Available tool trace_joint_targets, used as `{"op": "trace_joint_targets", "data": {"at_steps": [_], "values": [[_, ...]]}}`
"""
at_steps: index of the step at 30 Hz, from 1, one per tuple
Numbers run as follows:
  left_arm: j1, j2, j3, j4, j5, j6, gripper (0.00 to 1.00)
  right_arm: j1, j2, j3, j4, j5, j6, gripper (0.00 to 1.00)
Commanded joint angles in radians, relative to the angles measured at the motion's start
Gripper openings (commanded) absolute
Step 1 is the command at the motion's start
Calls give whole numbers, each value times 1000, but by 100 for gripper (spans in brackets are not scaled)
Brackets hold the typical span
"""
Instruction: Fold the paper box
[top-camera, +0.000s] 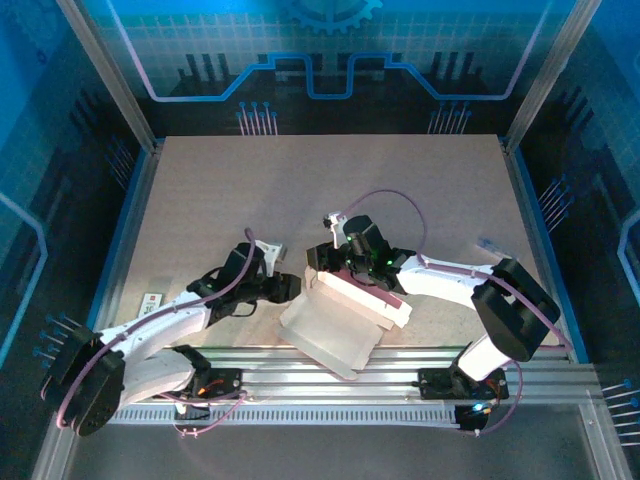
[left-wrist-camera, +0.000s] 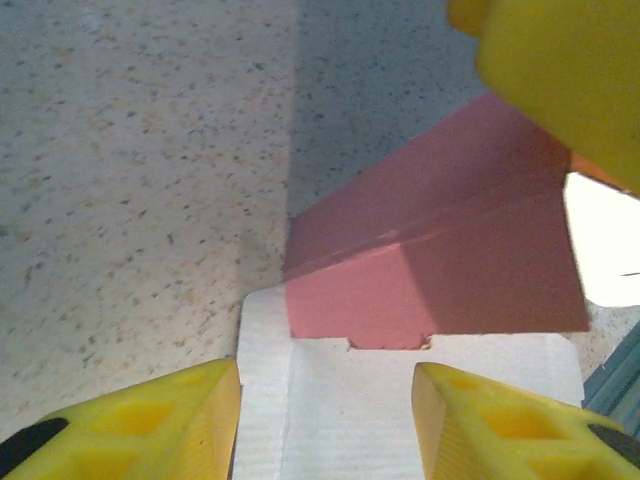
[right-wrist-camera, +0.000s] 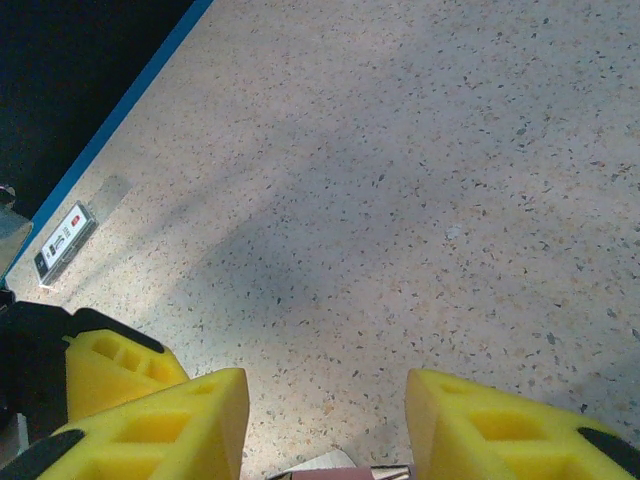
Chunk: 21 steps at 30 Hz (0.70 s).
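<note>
The paper box (top-camera: 335, 325) lies near the front edge between the two arms, whitish face up, with a pink panel (left-wrist-camera: 430, 270) standing up from it. My left gripper (top-camera: 288, 288) is at the box's left side. Seen from the left wrist, its yellow fingers (left-wrist-camera: 150, 420) stand apart over a flat white flap (left-wrist-camera: 350, 410), holding nothing. My right gripper (top-camera: 318, 262) hovers over the box's far edge, and one of its fingers (left-wrist-camera: 570, 80) hangs above the pink panel. In the right wrist view the right gripper (right-wrist-camera: 325, 400) is open, and a sliver of the box's edge (right-wrist-camera: 340, 470) shows low between its fingers.
A small grey card with a red mark (top-camera: 153, 299) lies by the table's left border (right-wrist-camera: 65, 240). An aluminium rail (top-camera: 400, 365) runs along the front just in front of the box. Bare speckled tabletop (top-camera: 330, 190) stretches toward the back.
</note>
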<state>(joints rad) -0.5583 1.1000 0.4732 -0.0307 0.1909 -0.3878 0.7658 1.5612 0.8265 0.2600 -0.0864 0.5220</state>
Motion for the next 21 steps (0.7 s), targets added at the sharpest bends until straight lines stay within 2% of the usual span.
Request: {"op": "trace_joint_targets", "data": {"at_steps": [1,9,14,21], "values": [[-2,9,4,96,53,66,52,10,11,-7,-130,3,-29,45],[-42,89,38,148,17,112,57,-6,16,-4,-123,-64,-1,43],[-80,160,47,202,-44,123,56,-15,9,-2,-138,-92,3,40],[-99,169,33,276,-137,131,55,-37,13,8,-146,-167,21,36]]}}
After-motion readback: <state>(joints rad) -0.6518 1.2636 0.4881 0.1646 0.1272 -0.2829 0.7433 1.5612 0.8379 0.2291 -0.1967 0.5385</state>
